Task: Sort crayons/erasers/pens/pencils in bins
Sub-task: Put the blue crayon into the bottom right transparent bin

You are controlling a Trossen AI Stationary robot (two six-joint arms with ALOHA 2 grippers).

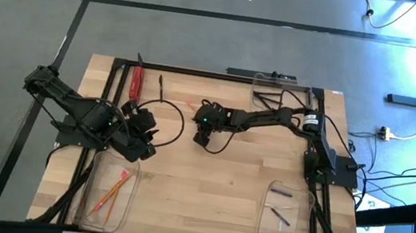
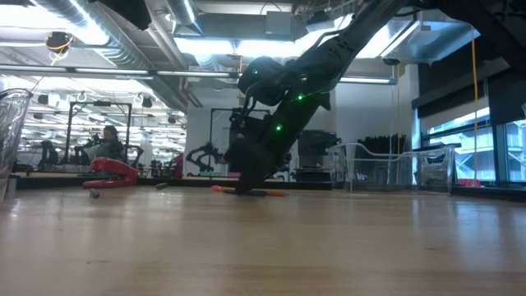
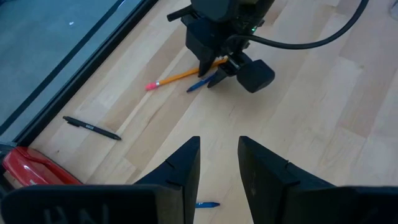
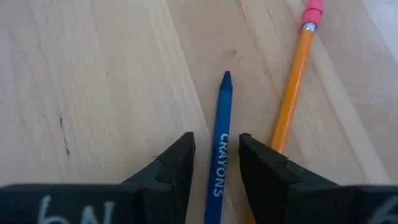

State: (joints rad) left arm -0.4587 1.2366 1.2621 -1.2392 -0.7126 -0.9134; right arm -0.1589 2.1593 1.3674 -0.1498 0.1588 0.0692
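Mid-table, right claw (image 4: 214, 163) straddles a blue crayon (image 4: 219, 149), fingers spread; left claw (image 3: 219, 163) spread, empty.

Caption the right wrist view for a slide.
Right pincer open astride a blue crayon on the wooden table, a pencil lying alongside.

Blue crayon (image 4: 218, 163) runs off frame between jaws; pencil (image 4: 292, 93) passes behind right-hand jaw.
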